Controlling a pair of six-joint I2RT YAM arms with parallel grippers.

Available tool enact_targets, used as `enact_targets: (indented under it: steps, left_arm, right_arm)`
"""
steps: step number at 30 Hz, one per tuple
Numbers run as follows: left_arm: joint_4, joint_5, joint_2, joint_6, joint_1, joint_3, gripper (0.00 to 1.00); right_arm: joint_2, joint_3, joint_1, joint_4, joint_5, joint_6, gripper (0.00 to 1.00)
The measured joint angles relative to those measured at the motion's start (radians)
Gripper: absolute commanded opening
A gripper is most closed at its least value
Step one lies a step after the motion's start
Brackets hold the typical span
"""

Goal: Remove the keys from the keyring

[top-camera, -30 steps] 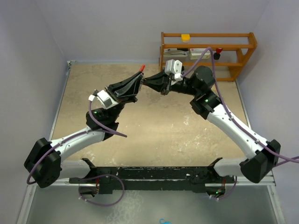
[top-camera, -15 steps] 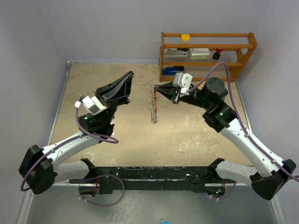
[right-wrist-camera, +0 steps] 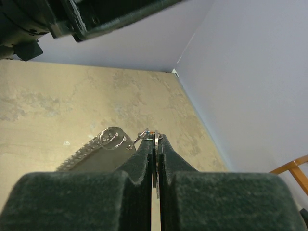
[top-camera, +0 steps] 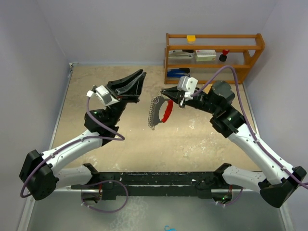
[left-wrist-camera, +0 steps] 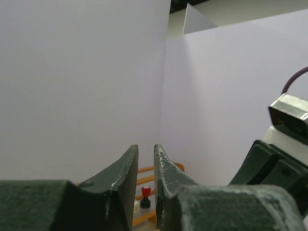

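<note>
My right gripper (top-camera: 163,91) holds the keyring (top-camera: 154,113) in the air over the middle of the table. Its silvery chain arc and red crescent (top-camera: 167,110) hang below the fingertips. In the right wrist view the right gripper (right-wrist-camera: 156,137) is shut on a thin silver metal piece seen edge-on, with small rings and the chain (right-wrist-camera: 82,154) trailing to the left. I cannot tell whether that piece is a key; the keys do not show clearly. My left gripper (top-camera: 142,74) is raised to the left of the keyring, apart from it. The left gripper (left-wrist-camera: 146,147) stands slightly open with nothing between its fingers.
A wooden shelf (top-camera: 214,50) stands at the back right with a yellow item (top-camera: 191,38), boxes and a red-topped stamp (top-camera: 224,53). The shelf (left-wrist-camera: 144,169) also shows past my left fingers. Lilac walls close in the sandy table (top-camera: 192,139) on three sides.
My left gripper let go near the right one, pulled away left, then came back up and its jaws parted slightly. The keyring, hanging straight before, now spreads into an arc under the right gripper.
</note>
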Motion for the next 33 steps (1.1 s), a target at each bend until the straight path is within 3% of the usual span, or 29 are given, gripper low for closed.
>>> enact_targets:
  steps: [7,14,33]
  left_arm:
    - [-0.275,-0.08,-0.019,0.04,0.0,0.018,0.26]
    - [-0.481,-0.039,-0.021,0.101,0.0,0.052,0.33]
    - [-0.507,0.068,-0.073,0.113,0.0,-0.002,0.34]
  right_arm:
    - [-0.015,0.0,0.0,0.0,0.021,-0.005,0.0]
    - [-0.014,0.0,0.0,0.002,0.024,-0.002,0.0]
    - [-0.014,0.0,0.0,0.007,0.024,-0.002,0.0]
